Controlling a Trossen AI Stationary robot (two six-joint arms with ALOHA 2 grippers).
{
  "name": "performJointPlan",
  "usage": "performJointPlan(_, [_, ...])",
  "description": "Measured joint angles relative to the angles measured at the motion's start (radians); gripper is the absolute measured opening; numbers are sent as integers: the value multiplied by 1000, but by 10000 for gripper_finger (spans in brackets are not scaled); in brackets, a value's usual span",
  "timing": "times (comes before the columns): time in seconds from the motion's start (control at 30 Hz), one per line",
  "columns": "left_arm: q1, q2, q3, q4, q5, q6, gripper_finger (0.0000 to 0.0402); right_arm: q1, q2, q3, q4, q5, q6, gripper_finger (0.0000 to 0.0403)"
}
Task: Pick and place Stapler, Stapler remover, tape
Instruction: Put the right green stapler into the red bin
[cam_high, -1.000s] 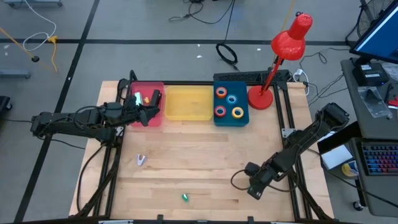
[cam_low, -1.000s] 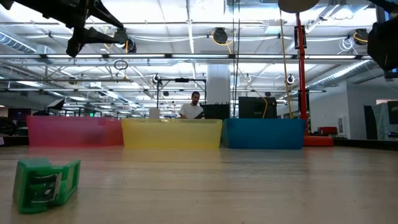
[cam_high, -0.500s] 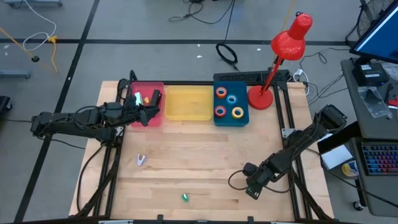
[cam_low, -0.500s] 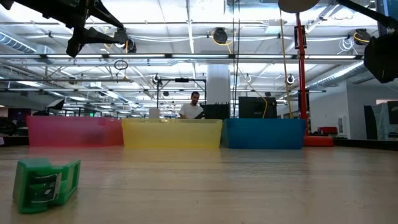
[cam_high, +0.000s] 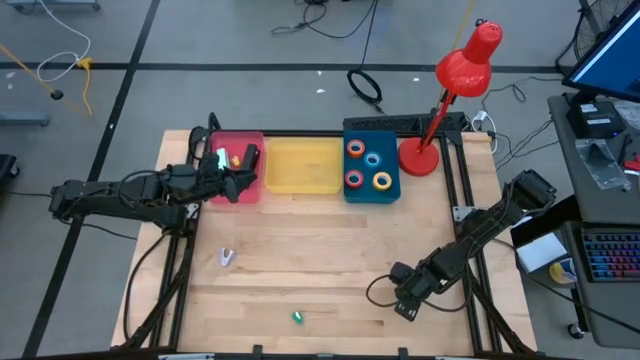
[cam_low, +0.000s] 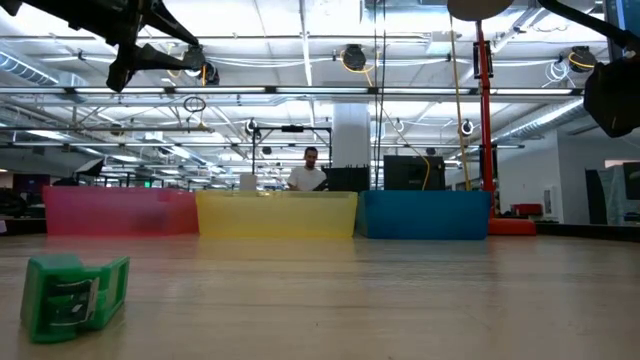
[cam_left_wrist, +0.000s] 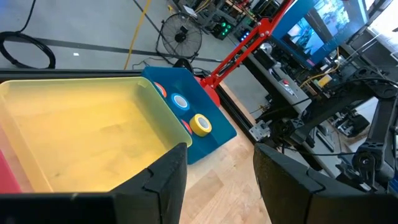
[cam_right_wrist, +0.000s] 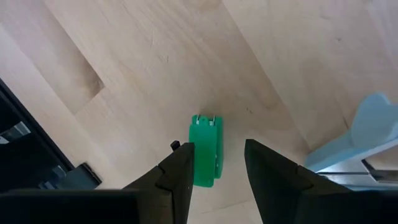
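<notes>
Item: green remover (cam_high: 297, 317), lying alone on the surface (cam_high: 330, 255) near its front edge; pale remover (cam_high: 227, 258) well apart, toward the left.

Tape (cam_high: 368, 165): four rolls in the blue bin (cam_high: 371, 128); yellow bin (cam_high: 302, 165) empty.

Right pincer (cam_right_wrist: 214, 167): jaws parted, holding nothing, aimed at the remover, which sat beyond the fingertips and not between them.

Left pincer (cam_left_wrist: 214, 180): jaws parted, nothing seen held, hanging over the red bin (cam_high: 236, 163), beside the yellow one.

Risks, as judged: the remover was small and light, so one finger landing first would likely push or spin it away; closing early would catch only its edge and drop it in transit.
</notes>
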Motion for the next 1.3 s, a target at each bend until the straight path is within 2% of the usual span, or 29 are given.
performJointPlan(0.4, [0, 0, 0, 0, 0, 0, 184, 0, 0, -37, 71, -2, 7, 135])
performJointPlan(1.3, [1, 0, 0, -6, -26, 1, 184, -1, -3, -98, 74, -24, 11, 134])
